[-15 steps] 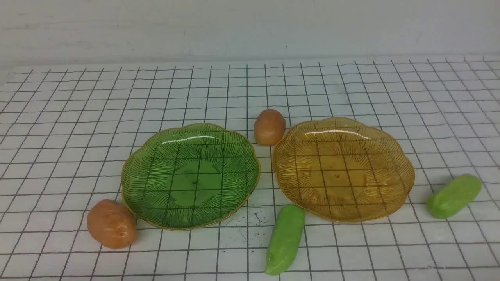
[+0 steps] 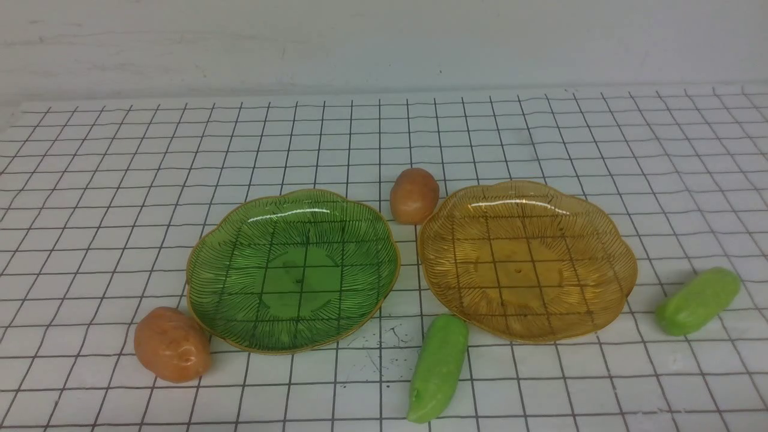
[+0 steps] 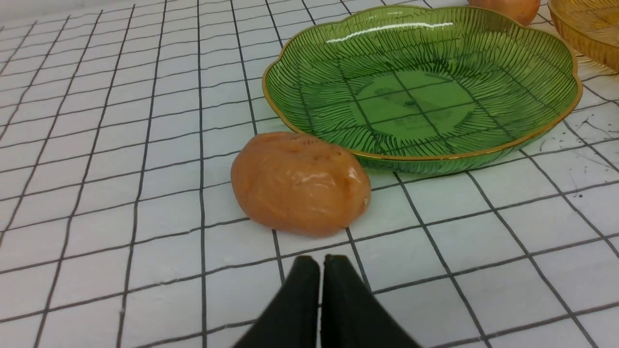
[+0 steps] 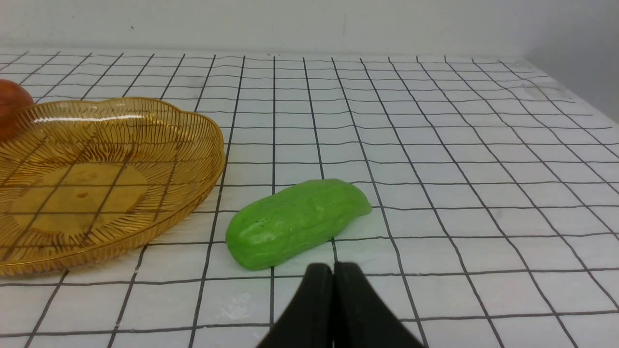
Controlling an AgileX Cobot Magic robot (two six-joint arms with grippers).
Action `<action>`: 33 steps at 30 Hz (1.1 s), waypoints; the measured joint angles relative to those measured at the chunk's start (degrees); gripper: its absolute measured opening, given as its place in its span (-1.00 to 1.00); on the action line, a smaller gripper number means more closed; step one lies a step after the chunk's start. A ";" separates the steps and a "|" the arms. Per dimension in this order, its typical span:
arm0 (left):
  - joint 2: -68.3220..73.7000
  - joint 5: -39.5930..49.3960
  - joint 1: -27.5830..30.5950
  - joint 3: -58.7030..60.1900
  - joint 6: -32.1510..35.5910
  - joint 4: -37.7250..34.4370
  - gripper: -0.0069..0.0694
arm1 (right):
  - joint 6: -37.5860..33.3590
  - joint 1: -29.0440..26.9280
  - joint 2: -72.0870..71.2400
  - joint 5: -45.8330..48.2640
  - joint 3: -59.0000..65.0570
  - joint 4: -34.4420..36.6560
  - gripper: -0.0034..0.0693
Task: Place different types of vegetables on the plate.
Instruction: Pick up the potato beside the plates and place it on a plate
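Left wrist, potato (image 3: 300,183) near closed left gripper (image 3: 320,261)

Left hand (image 3: 320,261) and right hand (image 4: 332,268) each show smooth, black, tapered fingers (image 3: 300,299).

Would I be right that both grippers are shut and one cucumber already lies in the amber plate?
Not quite: the front view shows the amber plate empty, both cucumbers lying beside it. The left gripper and right gripper are shut.
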 joint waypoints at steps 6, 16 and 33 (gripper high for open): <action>0.00 0.00 0.00 0.00 2.27 4.17 -0.84 | 0.00 0.00 0.00 0.00 0.00 0.00 -0.95; 0.00 0.00 0.00 0.00 2.53 8.21 -0.84 | 0.00 0.00 0.00 0.00 0.00 0.00 -0.95; 0.00 -0.93 0.00 0.00 2.53 10.42 -0.84 | 0.00 0.00 0.00 0.00 0.00 0.00 -0.95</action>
